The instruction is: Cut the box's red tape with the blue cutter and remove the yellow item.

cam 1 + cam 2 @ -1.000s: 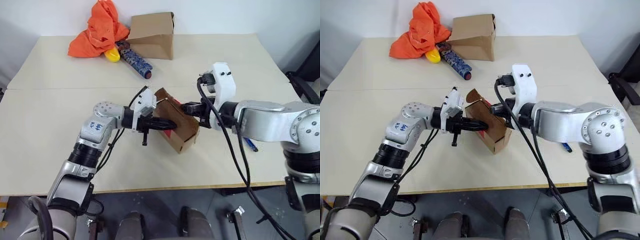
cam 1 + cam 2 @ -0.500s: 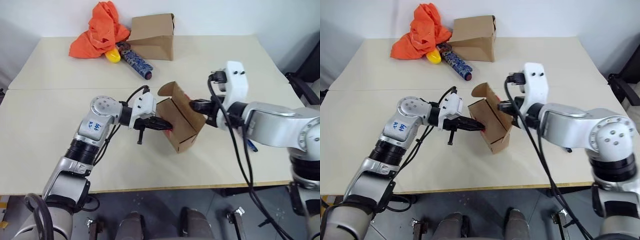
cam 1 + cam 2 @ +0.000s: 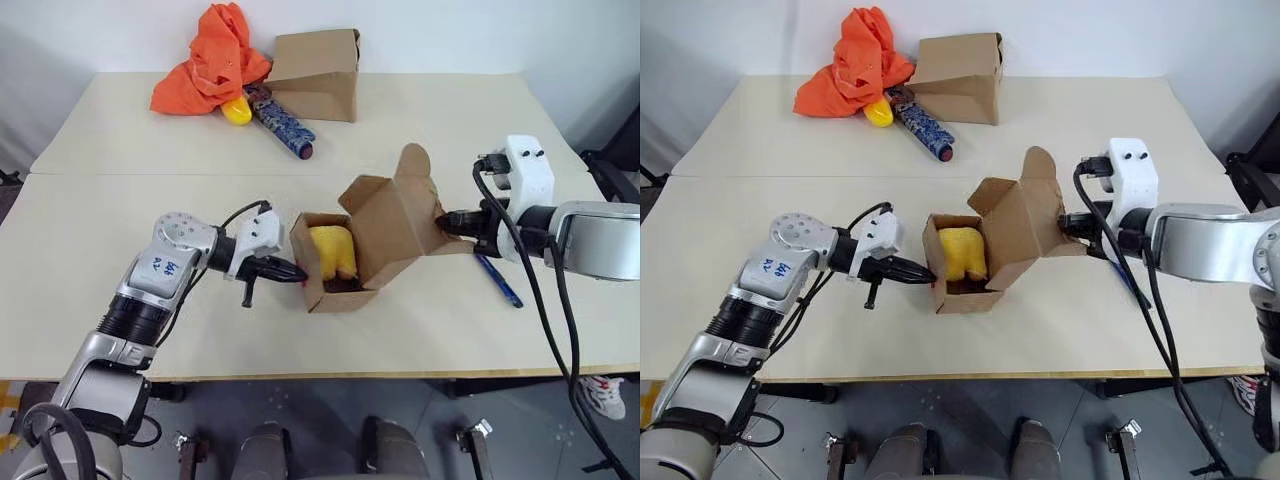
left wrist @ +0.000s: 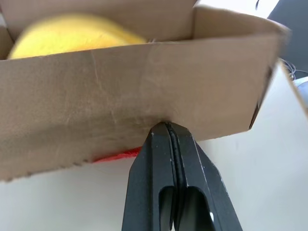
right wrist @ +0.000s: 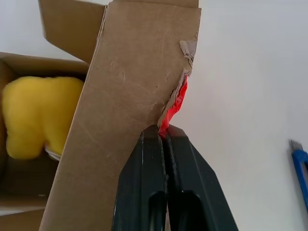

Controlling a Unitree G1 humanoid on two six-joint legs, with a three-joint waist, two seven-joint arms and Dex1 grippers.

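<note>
1. No readable writing on the box [image 3: 345, 262], which sits open mid-bench [image 3: 120, 210], yellow item [image 3: 333, 250] inside.
2. Left pincer [image 4: 166, 130], clamped together, touches the box's left wall.
3. Right pincer [image 5: 162, 137] grips the lid flap beside torn red tape [image 5: 174, 107].
4. Blue cutter [image 3: 497, 279] lies on the right.

There's handwriting in blue ink on the white shell of the left arm [image 3: 158, 268], just behind the wrist. It looks like a couple of short scrawled lines of letters or digits, but the marks are too small and slanted to make out. The box [image 3: 350, 250] shows plain brown cardboard with no print. The larger carton [image 3: 318, 72] at the back of the table is bare cardboard too. The blue-patterned cylinder [image 3: 281, 122] carries a speckled design, and if there are words in it, they can't be read.
</note>
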